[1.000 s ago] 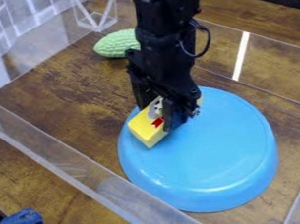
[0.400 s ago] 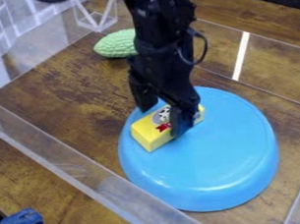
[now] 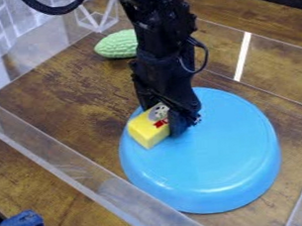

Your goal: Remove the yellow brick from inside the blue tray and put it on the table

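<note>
1. The brick [image 3: 149, 129] is in the tray [image 3: 206, 170], close to the rim on the upper-left side of the view; it is not out on the desk [image 3: 62, 95].
2. Its label faces up, partly covered by the dark fingers, so how it bears on the tray is hard to tell.
3. The end effector [image 3: 171, 114] has its fingers drawn together at the brick's upper-right end. Whether the brick is pinched between them or only touched, I cannot tell.
4. Working from that end makes sense: the rest of the brick stays exposed, and the rim is near, so the carry to bare desk should be short.
5. The arm enters from the top of the view and reaches down steeply, wrist above the brick.
6. The grip likely needs confirming with a small lift; an end hold could let the brick swivel or slip.
</note>
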Controlling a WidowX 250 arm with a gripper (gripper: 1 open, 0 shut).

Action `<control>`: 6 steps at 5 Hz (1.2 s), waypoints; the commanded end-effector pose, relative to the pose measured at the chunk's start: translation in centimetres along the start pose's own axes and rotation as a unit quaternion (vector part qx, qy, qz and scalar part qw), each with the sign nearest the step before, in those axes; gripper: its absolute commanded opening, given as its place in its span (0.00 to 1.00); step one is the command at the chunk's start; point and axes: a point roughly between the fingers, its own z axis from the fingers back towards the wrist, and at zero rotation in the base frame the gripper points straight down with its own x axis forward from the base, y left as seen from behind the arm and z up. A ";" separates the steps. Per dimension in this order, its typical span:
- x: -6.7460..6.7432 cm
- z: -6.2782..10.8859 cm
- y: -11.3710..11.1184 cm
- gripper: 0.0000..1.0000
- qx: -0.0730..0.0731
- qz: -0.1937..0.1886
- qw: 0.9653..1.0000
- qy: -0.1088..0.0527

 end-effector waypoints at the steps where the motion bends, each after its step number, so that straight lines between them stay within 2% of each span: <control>1: -0.5 -0.5 0.2 0.00 -0.002 0.002 1.000 0.004; 6: -0.8 -1.4 0.4 0.00 -0.004 0.003 1.000 0.013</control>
